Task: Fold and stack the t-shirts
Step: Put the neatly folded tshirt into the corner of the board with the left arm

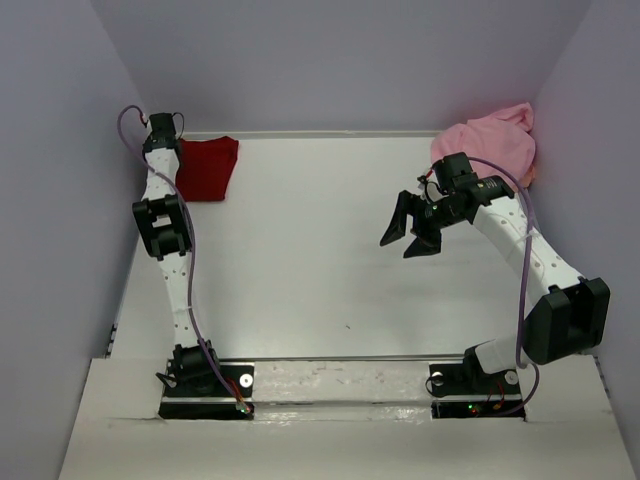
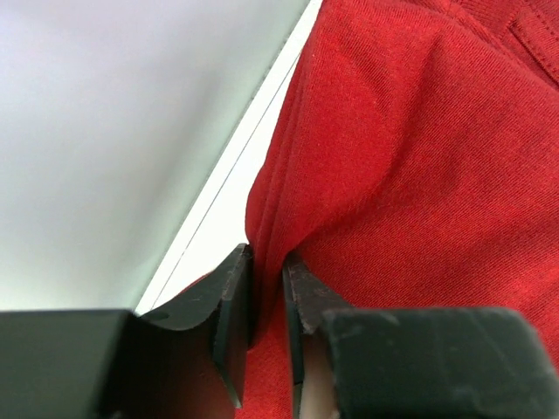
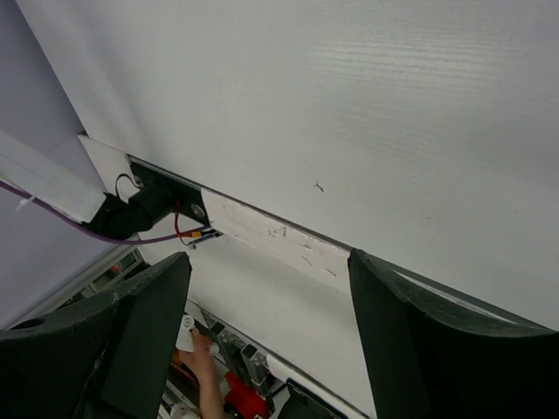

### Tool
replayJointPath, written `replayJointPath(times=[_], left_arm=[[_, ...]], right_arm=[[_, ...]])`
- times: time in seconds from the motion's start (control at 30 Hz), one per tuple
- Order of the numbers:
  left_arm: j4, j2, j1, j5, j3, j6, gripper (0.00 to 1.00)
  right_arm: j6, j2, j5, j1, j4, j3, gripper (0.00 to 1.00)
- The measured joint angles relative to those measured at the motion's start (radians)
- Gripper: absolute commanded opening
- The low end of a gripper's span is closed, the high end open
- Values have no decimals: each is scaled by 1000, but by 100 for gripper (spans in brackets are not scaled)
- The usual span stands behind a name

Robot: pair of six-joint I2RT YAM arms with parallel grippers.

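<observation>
- Jaws of left gripper (image 2: 266,255) nearly together at far left, red shirt (image 2: 419,175) fold in the slit; we can't tell if it's pinched.
- Right gripper (image 1: 398,248) gapes wide, empty.

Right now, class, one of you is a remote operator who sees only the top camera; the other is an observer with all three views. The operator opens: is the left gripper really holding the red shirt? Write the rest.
Observer: It seems so. In the left wrist view the left gripper has its fingers nearly together, with a fold of the red shirt between them.
Operator: Which part of the shirt?
Observer: Its edge on the wall side; a thin strip of bare table shows between the cloth and the wall.
Operator: Is anything caught in the right gripper?
Observer: No. The right gripper stands wide open, with only bare table between its fingers.
</observation>
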Motion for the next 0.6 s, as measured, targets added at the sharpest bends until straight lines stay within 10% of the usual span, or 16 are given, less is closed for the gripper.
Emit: replayJointPath(times=[0.2,0.3,0.6], left_arm=[[8,0,-5,-10,0,-6,64],[21,-1,-5,-41,-8,-14,97],[89,-59,-7,-118,-116,-31,99]], right_arm=[[1,0,-7,0,1,-2,79],[1,0,-8,0,1,-2,79],[1,0,-18,0,8,-15,79]])
